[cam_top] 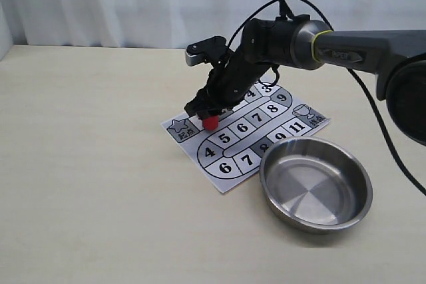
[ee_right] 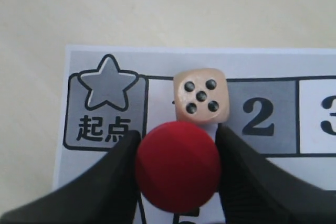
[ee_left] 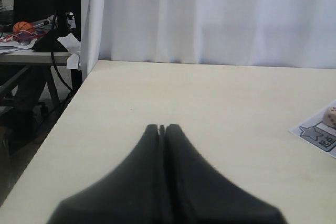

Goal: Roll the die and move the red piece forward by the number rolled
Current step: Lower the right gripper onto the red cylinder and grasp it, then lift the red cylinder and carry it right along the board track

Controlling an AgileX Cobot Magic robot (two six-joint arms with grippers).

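Observation:
The red piece (ee_right: 177, 166) sits between the two black fingers of my right gripper (ee_right: 177, 134), which is shut on it from both sides. In the exterior view the red piece (cam_top: 210, 122) shows just below the right gripper (cam_top: 208, 114), over the start end of the game board (cam_top: 247, 139). The die (ee_right: 201, 96) rests on the board just beyond the piece, beside square 2, with five pips up. The die (ee_left: 331, 116) also peeks in at the edge of the left wrist view. My left gripper (ee_left: 162, 128) is shut and empty, over bare table far from the board.
A steel bowl (cam_top: 346, 167), empty, stands at the board's near right corner. The star start square (ee_right: 105, 103) lies beside the die. A white curtain hangs behind the table. The table edge and a cluttered side desk (ee_left: 31, 40) show in the left wrist view.

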